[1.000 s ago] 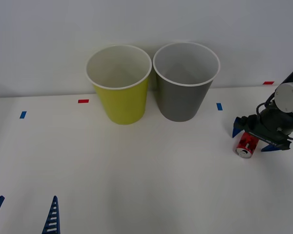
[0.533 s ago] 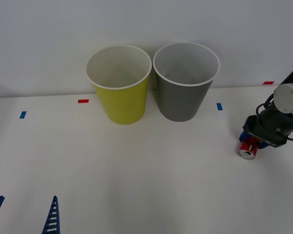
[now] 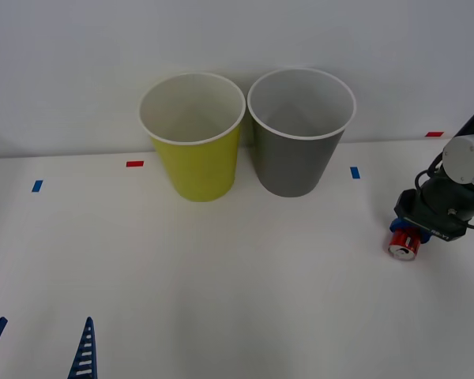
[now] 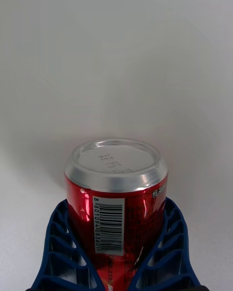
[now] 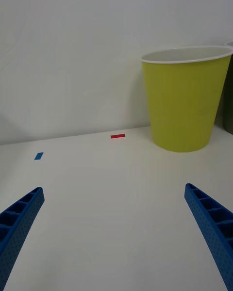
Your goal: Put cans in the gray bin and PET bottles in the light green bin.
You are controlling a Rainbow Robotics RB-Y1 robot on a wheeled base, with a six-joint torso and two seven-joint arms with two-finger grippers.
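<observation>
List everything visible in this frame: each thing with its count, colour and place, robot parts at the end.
can: 1, red with a silver top, lying on the table at the right, between the right end effector's fingers.
gray bin: 1, dark gray with a white rim, upright at the back of the table, right of the light green bin.
light green bin: 1, yellow-green with a white rim, upright beside the gray bin, on its left.
tape marks: 4, two red and two blue, spread along the back of the table.
table: 1, white.
right end effector: blue fingers shut on the can, at the table's right.
left end effector: blue fingers open, parked at the near left.
</observation>
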